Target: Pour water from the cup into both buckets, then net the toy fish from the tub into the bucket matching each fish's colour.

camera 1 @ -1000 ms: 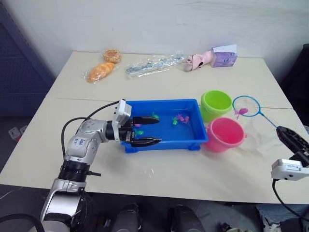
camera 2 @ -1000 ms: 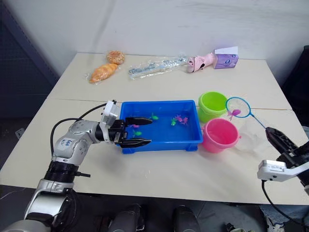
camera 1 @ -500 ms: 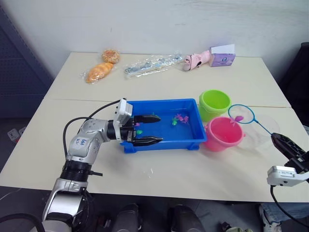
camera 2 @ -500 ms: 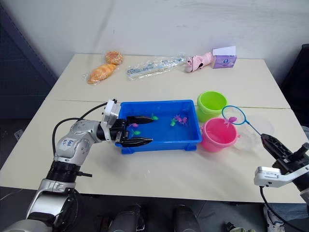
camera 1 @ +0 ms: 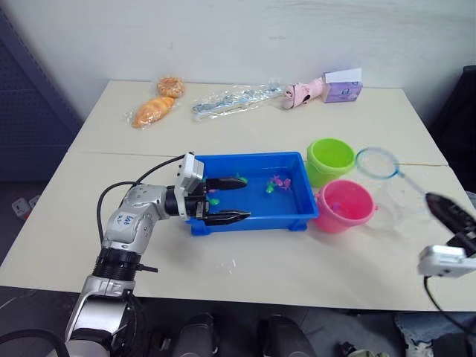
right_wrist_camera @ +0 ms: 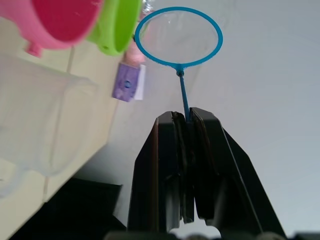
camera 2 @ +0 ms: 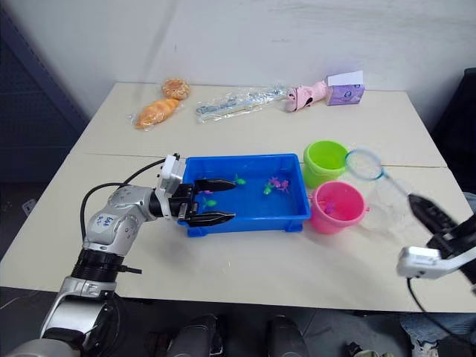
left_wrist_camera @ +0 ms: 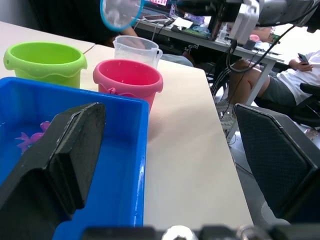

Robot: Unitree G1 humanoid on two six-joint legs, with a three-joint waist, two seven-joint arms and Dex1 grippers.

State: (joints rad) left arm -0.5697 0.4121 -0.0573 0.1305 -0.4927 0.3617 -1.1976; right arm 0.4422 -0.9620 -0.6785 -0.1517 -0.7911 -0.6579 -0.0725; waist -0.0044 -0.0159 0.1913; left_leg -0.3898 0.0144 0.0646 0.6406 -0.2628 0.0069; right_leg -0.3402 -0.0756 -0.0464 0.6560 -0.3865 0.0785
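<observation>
Right end effector (right_wrist_camera: 186, 131) pinches the net (camera 2: 364, 164) by its thin handle – light, a bit whippy, so grip near the hoop end. Hoop hangs right of the green bucket (camera 2: 323, 161). Left end effector (camera 2: 210, 201), spread, hovers over the tub's left end. Worktop (camera 2: 245, 134) pale, w/ clutter at back.

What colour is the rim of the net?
The net has a light blue rim, seen best in the right wrist view.

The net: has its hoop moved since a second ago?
Yes. The net swung from beside the green bucket down over the pink bucket, then back up; the pink fish it carried is gone from its mesh.
</observation>
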